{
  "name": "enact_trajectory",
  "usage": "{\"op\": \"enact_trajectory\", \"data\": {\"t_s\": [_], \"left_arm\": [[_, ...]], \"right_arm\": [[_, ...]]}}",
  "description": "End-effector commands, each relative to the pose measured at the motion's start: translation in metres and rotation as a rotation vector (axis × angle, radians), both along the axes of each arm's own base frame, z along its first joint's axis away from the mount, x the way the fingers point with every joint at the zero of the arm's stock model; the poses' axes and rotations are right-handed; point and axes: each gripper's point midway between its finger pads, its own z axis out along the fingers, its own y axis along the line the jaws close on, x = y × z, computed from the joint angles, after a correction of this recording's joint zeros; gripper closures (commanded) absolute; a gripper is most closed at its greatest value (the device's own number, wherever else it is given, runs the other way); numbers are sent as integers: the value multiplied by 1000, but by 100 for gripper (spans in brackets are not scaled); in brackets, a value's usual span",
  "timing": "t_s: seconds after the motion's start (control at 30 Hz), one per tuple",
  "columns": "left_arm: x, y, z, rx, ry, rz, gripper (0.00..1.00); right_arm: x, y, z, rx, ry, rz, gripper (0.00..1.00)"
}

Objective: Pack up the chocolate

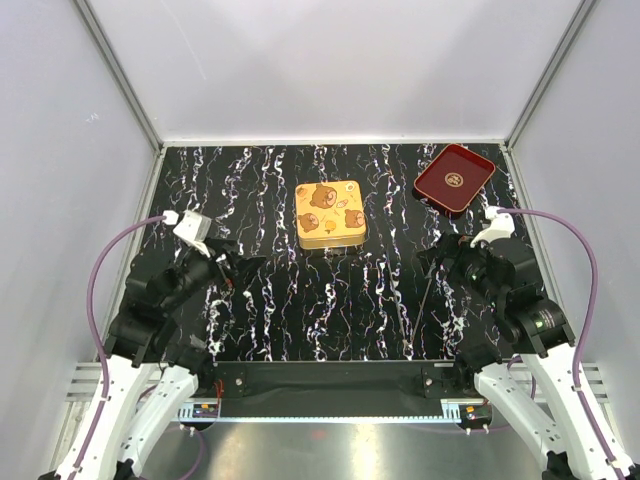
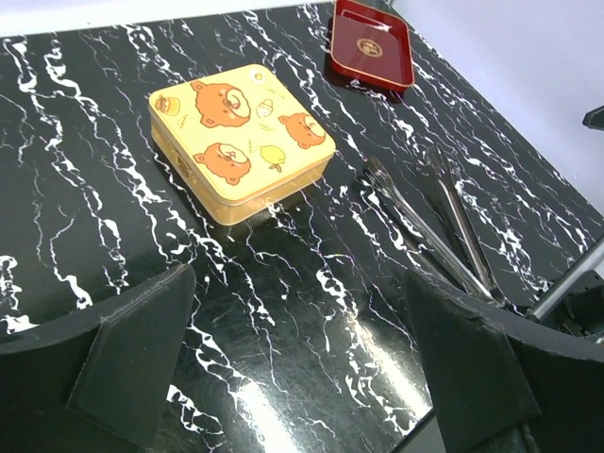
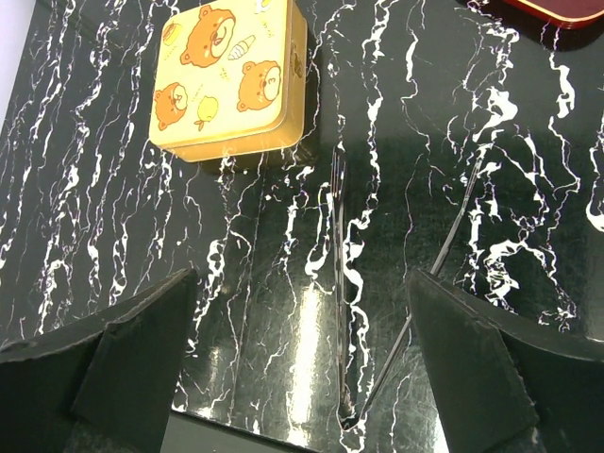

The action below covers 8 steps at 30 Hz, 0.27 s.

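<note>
No chocolate shows in any view. A closed yellow square tin [image 1: 330,213] [image 2: 241,142] [image 3: 226,80] with brown bears on its lid sits mid-table, toward the back. My left gripper [image 1: 235,265] [image 2: 302,368] hovers open to the tin's near left, with only bare table between its fingers. My right gripper [image 1: 440,258] [image 3: 302,368] is open too, to the tin's near right, above a pair of metal tongs [image 1: 422,310] [image 2: 434,226] [image 3: 338,264] lying flat on the table.
A dark red square tray [image 1: 455,178] [image 2: 370,47] [image 3: 557,9] with a gold emblem rests at the back right corner. The black marbled tabletop [image 1: 300,310] is boxed in by white walls on three sides.
</note>
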Motion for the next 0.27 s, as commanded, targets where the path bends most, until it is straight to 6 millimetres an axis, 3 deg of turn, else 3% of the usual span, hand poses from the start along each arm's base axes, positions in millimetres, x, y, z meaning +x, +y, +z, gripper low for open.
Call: {"op": "enact_trajectory", "data": {"t_s": [0.0,0.23], "left_arm": [[2,4,8,5,-54,20,1],[2,5,7,6,-58,27,1]], "right_arm": [[5,-4,5,-17,-37,-19,0],[5,-2,5,-14,-32,-9,0]]}}
